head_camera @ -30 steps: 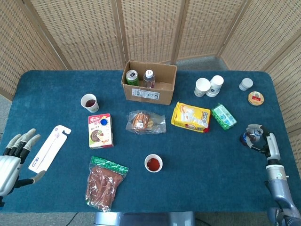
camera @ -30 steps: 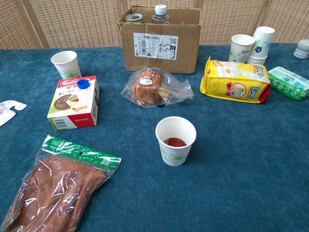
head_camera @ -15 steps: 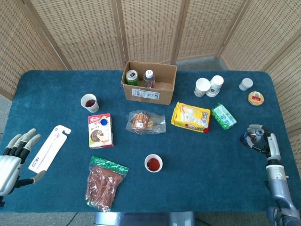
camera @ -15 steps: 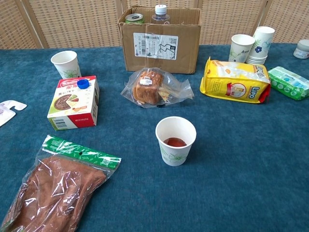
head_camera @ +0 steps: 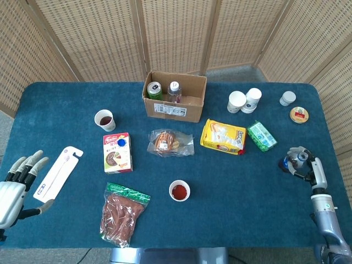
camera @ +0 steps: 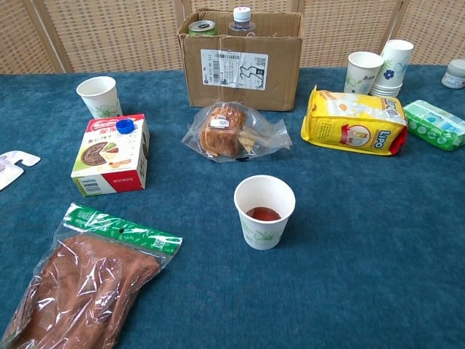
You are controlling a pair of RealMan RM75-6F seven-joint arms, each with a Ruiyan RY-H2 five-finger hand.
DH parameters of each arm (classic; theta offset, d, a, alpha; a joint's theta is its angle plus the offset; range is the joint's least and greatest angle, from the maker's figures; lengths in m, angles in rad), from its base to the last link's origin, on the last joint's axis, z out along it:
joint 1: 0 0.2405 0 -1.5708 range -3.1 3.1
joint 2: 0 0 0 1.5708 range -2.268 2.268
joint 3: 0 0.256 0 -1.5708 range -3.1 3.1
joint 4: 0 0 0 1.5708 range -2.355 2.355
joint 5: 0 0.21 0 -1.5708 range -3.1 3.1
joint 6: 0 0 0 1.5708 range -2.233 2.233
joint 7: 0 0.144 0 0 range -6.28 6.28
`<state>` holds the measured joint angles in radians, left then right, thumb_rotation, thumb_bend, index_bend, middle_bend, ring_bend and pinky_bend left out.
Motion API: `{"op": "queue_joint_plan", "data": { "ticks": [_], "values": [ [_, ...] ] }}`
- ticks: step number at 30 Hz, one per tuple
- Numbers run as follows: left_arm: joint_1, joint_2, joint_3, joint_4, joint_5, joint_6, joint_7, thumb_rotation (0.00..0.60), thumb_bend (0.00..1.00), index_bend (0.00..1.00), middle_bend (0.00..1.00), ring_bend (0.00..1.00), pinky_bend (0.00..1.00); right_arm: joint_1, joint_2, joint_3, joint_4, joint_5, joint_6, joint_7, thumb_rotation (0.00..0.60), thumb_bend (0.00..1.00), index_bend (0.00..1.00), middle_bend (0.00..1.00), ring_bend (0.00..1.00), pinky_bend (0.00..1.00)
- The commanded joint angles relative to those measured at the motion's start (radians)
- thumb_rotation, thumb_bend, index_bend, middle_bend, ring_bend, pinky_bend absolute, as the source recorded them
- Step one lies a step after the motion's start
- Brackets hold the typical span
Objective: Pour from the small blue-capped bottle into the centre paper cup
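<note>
The centre paper cup point(head_camera: 179, 190) point(camera: 264, 211) stands upright in the middle of the blue table with a little red liquid in its bottom. Far to its right, near the table's right edge, my right hand point(head_camera: 304, 165) grips a small bottle point(head_camera: 291, 161); a blue part shows at its left side and the fingers hide most of it. This hand is outside the chest view. My left hand point(head_camera: 14, 186) rests at the front left corner, fingers spread, holding nothing.
Nearby are a snack box point(head_camera: 117, 153) with a blue cap point(camera: 125, 125) on it, a brown packet point(head_camera: 120, 213), a bread bag point(head_camera: 169, 142), a yellow bag point(head_camera: 223, 136) and a green pack point(head_camera: 261, 136). A cardboard box point(head_camera: 175, 94) and other cups point(head_camera: 245, 100) stand behind.
My right hand with the bottle has barely moved. Nothing else has moved.
</note>
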<state>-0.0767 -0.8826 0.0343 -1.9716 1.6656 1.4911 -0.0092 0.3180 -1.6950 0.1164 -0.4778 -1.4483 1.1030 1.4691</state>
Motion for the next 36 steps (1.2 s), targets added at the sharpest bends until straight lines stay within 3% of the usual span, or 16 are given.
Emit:
{"op": "queue_joint_plan", "data": {
  "ticks": [1, 7, 20, 36],
  "values": [
    [0.001, 0.000, 0.000, 0.000, 0.000, 0.001, 0.000, 0.600, 0.25, 0.00, 0.00, 0.00, 0.00, 0.000, -0.005, -0.009, 0.014, -0.010, 0.008, 0.016, 0.600, 0.86, 0.31, 0.29, 0.04, 0.32],
    [0.002, 0.002, 0.000, 0.002, 0.001, 0.003, -0.003, 0.600, 0.25, 0.00, 0.00, 0.00, 0.00, -0.001, -0.013, -0.021, 0.037, -0.022, 0.021, 0.036, 0.600, 0.70, 0.22, 0.18, 0.00, 0.23],
    [0.001, 0.002, 0.000, 0.003, 0.002, 0.004, -0.006, 0.600, 0.25, 0.00, 0.00, 0.00, 0.00, -0.003, -0.022, -0.037, 0.062, -0.037, 0.040, 0.043, 0.600, 0.48, 0.12, 0.04, 0.00, 0.09],
    [0.002, 0.006, -0.001, 0.006, 0.001, 0.007, -0.014, 0.600, 0.25, 0.00, 0.00, 0.00, 0.00, -0.001, -0.023, -0.043, 0.064, -0.039, 0.050, 0.006, 0.600, 0.24, 0.09, 0.00, 0.00, 0.06]
  ]
}}
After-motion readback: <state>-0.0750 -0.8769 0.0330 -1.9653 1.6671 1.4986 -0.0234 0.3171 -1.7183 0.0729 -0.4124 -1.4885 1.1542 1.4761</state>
